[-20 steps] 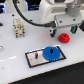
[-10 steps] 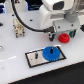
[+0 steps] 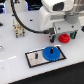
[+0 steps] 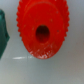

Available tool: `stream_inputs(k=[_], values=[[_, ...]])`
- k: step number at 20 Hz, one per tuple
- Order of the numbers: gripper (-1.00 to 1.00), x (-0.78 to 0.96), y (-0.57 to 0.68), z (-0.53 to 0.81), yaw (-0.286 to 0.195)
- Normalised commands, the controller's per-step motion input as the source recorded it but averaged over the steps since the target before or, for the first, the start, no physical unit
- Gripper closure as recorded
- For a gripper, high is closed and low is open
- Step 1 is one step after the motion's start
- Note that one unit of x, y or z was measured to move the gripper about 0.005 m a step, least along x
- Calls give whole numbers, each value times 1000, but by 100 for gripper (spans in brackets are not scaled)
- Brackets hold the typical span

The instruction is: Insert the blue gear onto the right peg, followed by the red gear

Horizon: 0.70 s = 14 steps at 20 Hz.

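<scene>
The blue gear [image 3: 51, 52] sits on the plate [image 3: 35, 60]; the pincer [image 3: 61, 34] hovers over the red gear [image 3: 64, 38] (grip unclear), presumably next.

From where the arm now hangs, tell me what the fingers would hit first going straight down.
Most likely the white tabletop on either side of the red gear: the wrist view looks straight onto it, its centre hole near mid-frame. In the exterior view the gripper sits just above it. The remaining gap is unclear.
</scene>
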Motion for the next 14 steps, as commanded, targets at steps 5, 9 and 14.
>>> stream_inputs(k=[5,9,14], values=[[100,10,166,-12,0],[100,18,163,13,0],[100,107,68,344,0]])
